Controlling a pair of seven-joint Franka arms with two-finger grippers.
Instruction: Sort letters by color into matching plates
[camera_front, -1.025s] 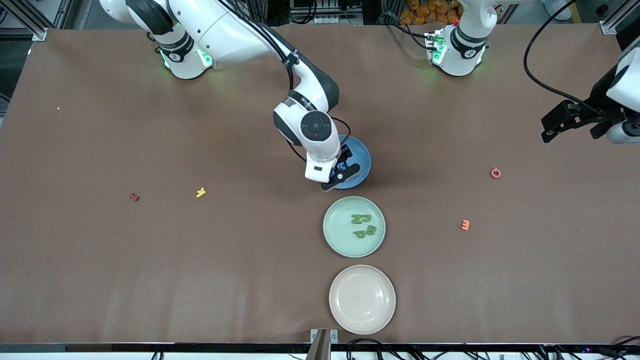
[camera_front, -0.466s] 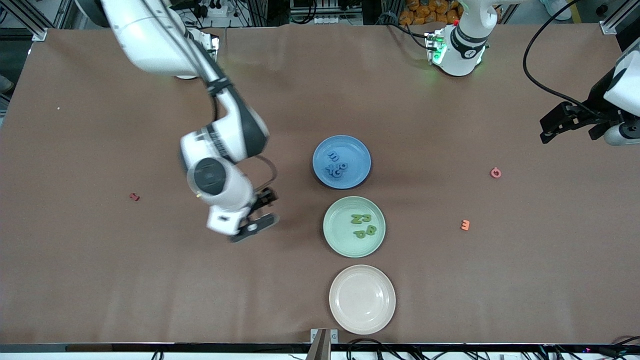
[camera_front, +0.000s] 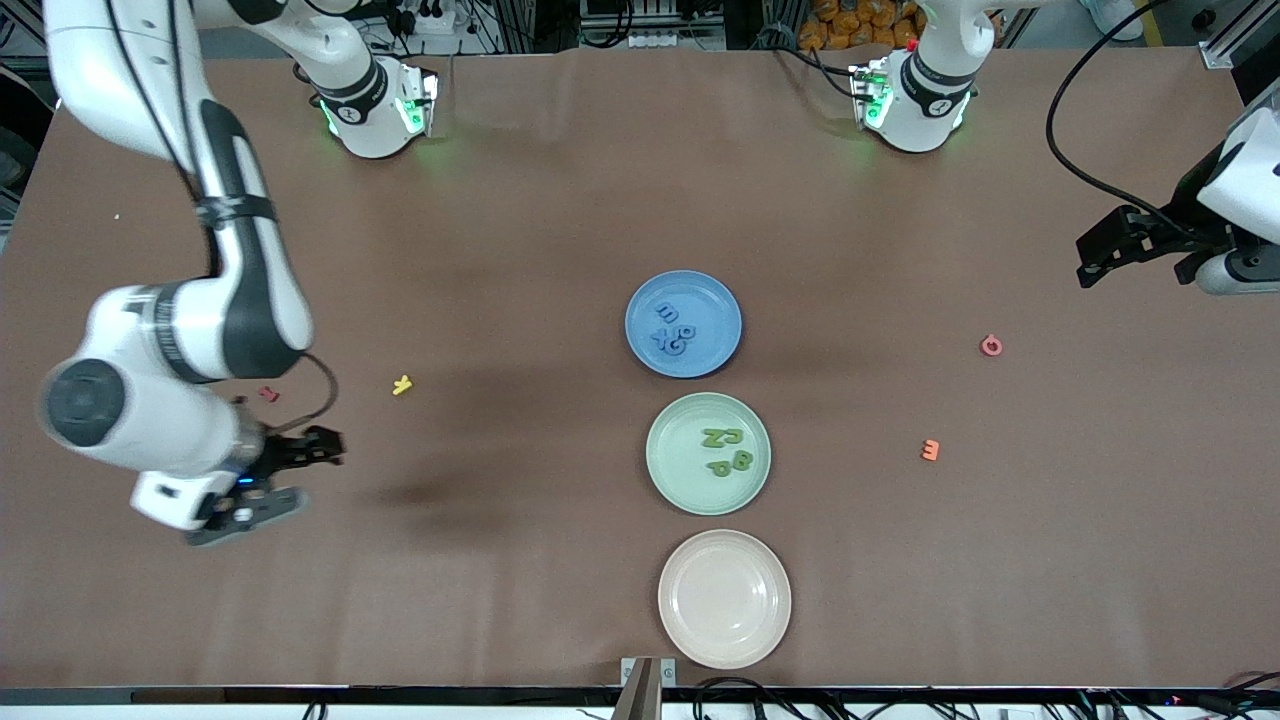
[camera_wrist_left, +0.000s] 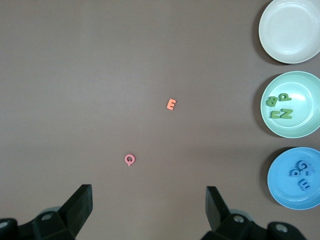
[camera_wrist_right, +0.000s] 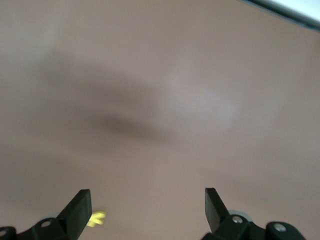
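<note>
Letters lay sorted in two plates at mid-worktop: blue letters in the blue plate, and green letters in the mint plate, just nearer the front camera. Loose on the brown worktop sat a yellow letter and a red letter toward the right arm's end, with a pink letter and an orange letter toward the left arm's end. Right hand hung spread wide and empty above bare worktop near the red letter, while the left hand waited, equally wide and empty, over its own end.
</note>
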